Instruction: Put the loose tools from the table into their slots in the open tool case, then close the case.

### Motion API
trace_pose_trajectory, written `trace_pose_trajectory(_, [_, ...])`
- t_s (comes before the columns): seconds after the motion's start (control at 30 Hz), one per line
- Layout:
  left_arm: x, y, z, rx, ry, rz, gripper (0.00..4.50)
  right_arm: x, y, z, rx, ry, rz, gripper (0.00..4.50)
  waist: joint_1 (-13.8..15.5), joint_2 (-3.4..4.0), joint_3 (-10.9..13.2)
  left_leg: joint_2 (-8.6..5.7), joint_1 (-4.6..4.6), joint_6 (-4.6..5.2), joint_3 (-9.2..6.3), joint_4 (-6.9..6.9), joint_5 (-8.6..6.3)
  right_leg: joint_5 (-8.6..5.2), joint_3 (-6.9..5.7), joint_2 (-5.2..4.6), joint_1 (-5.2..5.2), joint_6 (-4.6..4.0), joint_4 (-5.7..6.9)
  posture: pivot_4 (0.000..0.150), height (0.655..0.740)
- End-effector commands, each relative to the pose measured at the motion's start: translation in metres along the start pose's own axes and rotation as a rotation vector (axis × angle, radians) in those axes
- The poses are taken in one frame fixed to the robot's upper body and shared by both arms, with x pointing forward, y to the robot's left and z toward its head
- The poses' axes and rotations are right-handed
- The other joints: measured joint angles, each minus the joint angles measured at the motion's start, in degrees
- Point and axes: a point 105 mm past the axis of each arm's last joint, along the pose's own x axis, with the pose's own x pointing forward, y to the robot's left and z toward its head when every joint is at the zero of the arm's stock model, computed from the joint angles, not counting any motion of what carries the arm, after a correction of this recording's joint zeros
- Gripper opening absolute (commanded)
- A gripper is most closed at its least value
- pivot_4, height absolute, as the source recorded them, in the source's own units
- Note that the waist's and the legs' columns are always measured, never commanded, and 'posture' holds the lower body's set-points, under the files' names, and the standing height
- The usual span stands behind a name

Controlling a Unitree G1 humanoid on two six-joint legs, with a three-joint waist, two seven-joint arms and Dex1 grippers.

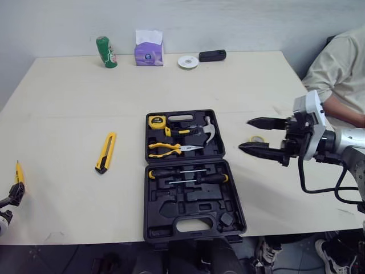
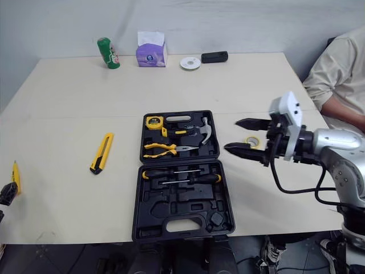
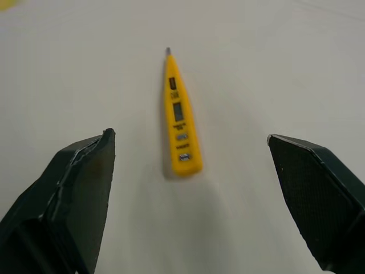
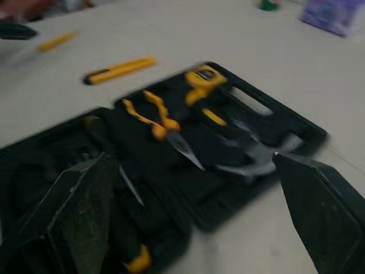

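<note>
Head view: black plastic tool case [image 1: 171,228] lies open, mid-table by the front edge of the pale wooden table [image 1: 68,97]. Its far half holds a yellow tape measure [image 1: 156,121], yellow-handled pliers [image 1: 168,149] and a steel claw hammer [image 1: 209,131]; the near half has two black-and-yellow screwdrivers [image 1: 188,176], other slots bare. Loose: a yellow utility knife [image 1: 106,152] left of the case, well apart from it; a yellow tester pen [image 1: 19,172] at the left edge; a small yellow tape roll [image 1: 258,138] just right of the case. The right gripper [image 1: 245,135] is held above the table beside the case's far half, fingers spread, empty, tips twd the case, w/ the roll behind them. The left gripper [image 1: 14,194] is near the front-left corner, just short of the pen. Along the far edge: green can [image 1: 106,52], purple tissue box [image 1: 149,51], white disc [image 1: 187,61], black device [image 1: 212,55]. A person's beige sleeve [image 1: 342,68] is at the far-right corner. Left wrist view: black fingers [image 3: 80,194] spread wide, nothing gripped; the pen lies flat ahead between them, untouched. Right wrist view: fingers [image 4: 74,211] wide apart over the open case; pliers, tape measure and hammer sit in their slots, w/ the knife on the table beyond.
</note>
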Motion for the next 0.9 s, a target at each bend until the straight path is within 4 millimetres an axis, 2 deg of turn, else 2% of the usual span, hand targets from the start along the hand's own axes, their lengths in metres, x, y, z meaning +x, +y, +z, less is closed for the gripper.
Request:
trace_pose_trajectory(0.03, [0.005, 0.001, 0.009, -0.021, -0.005, 0.025, 4.5, 0.014, 0.026, 0.017, -0.056, -0.025, 0.17, 4.46, 0.2, -0.03, 0.0, -0.03, -0.01, 0.03, 0.0, 0.0, -0.02, 0.01, 0.0, -0.04, 0.01, 0.01, -0.01, 0.15, 0.7278])
trace_pose_trajectory(0.17, [0.023, 0.001, 0.0, -0.032, 0.081, 0.026, 4.5, 0.033, 0.032, 0.033, -0.119, -0.076, 0.267, 4.46, 0.0, -0.15, 0.0, -0.07, -0.06, 0.07, -0.01, 0.05, -0.04, 0.04, -0.01, -0.07, 0.0, 0.06, -0.05, 0.15, 0.7278])
trace_pose_trajectory(0.33, [0.044, -0.003, -0.009, -0.052, 0.194, 0.041, 4.5, 0.051, 0.038, 0.04, -0.181, -0.099, 0.355, 4.46, -0.1, -0.16, 0.0, -0.06, -0.06, 0.01, 0.0, 0.05, -0.02, 0.04, -0.05, -0.06, -0.02, 0.05, -0.02, 0.15, 0.7278])
trace_pose_trajectory(0.4, [0.046, -0.002, -0.011, -0.059, 0.24, 0.063, 4.5, 0.053, 0.038, 0.04, -0.191, -0.102, 0.367, 4.46, -0.1, -0.16, 0.0, -0.06, -0.05, 0.0, 0.0, 0.05, -0.01, 0.04, -0.05, -0.06, -0.02, 0.06, 0.03, 0.15, 0.7278])
trace_pose_trajectory(0.53, [0.047, -0.017, -0.01, -0.067, 0.309, -0.003, 4.5, 0.052, 0.038, 0.041, -0.195, -0.109, 0.374, 4.46, -0.1, -0.16, 0.0, -0.07, -0.04, -0.02, 0.0, 0.04, 0.0, 0.04, -0.07, -0.06, -0.03, 0.05, 0.07, 0.15, 0.7278])
trace_pose_trajectory(0.67, [0.049, -0.01, -0.006, -0.083, 0.34, 0.052, 4.5, 0.051, 0.039, 0.039, -0.199, -0.106, 0.376, 4.46, -0.1, -0.15, 0.0, -0.08, -0.03, -0.07, 0.01, 0.05, 0.03, 0.04, -0.06, -0.07, -0.03, 0.05, 0.1, 0.15, 0.7278])
trace_pose_trajectory(0.9, [0.057, -0.017, -0.009, -0.072, 0.406, 0.029, 4.5, 0.051, 0.041, 0.038, -0.202, -0.111, 0.38, 4.46, 0.0, -0.13, 0.0, -0.08, 0.04, -0.19, 0.0, 0.04, 0.1, 0.03, -0.05, -0.07, -0.03, 0.04, 0.18, 0.15, 0.7278])
